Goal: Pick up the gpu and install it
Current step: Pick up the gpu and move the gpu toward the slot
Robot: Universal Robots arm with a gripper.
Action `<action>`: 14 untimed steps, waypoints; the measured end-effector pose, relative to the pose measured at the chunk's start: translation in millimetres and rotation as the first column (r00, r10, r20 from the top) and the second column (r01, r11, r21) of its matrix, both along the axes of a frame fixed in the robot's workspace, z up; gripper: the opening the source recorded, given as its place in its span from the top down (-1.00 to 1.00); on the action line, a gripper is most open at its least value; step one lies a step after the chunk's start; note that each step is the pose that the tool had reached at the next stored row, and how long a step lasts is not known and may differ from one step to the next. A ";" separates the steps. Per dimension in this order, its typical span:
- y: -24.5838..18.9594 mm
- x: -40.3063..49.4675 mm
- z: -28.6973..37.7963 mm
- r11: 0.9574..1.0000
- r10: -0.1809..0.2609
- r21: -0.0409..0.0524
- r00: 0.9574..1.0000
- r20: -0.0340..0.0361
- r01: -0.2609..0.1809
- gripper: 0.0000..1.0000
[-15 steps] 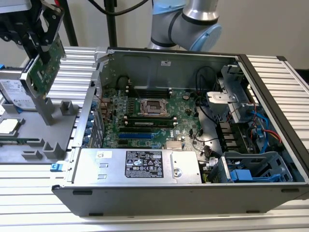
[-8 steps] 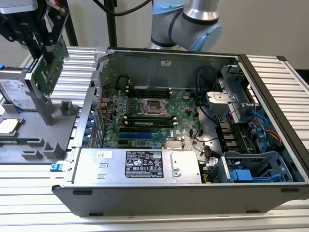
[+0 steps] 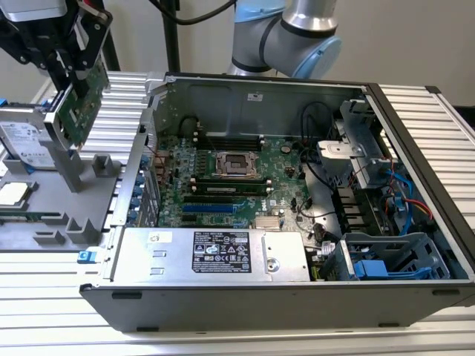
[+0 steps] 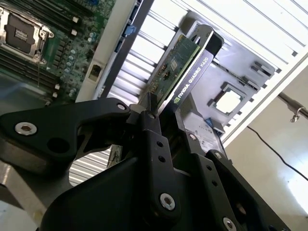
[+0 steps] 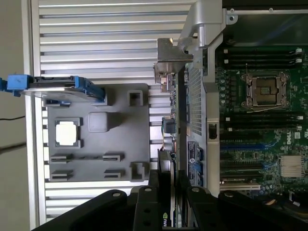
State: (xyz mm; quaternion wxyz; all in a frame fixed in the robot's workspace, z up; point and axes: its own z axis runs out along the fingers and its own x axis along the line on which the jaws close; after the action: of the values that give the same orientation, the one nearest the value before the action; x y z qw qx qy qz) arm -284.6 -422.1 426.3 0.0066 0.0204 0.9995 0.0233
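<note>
Fig. Bench with open PC, ext. view plus both wrist views.

- Case (image 3: 223, 293): lies on its side, lid off, taking up the centre and 3 o'clock half of the ext. view.
- Arm (image 3: 297, 33): rises behind the case at 12 o'clock.
- Board (image 3: 223, 185): flat on the case floor, CPU socket bare.
- Fixture (image 3: 74, 222): grey tray outside the case at 9 o'clock.
- Drive (image 3: 26, 141): stands on edge in the fixture.
- Gpu (image 3: 78, 104): at 10 o'clock from the case, outside it, above the fixture and tilted. Its cooler side faces the drive. Whether its lower end touches a fixture post cannot be told.
- Gripper (image 4: 154, 113): jaws drawn in to a narrow gap, one finger (image 4: 151, 132) on each face of the gpu (image 4: 180, 62), clamping the card near its middle.
- Chip (image 5: 67, 132): sits in a fixture recess near the drive.
</note>
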 end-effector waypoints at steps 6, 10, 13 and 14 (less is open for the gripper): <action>0.0 5.0 0.0 1.000 0.000 0.000 1.000 0.000 0.000 1.00; 0.0 8.4 0.0 1.000 0.000 0.000 1.000 0.000 0.000 1.00; 0.0 10.9 0.0 1.000 0.000 0.000 1.000 0.000 0.000 1.00; 0.0 11.8 0.0 1.000 0.000 0.000 1.000 0.000 0.000 1.00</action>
State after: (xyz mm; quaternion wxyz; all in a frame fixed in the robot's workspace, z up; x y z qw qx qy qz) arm -272.9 -422.1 426.2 0.0066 0.0203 0.9995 0.0233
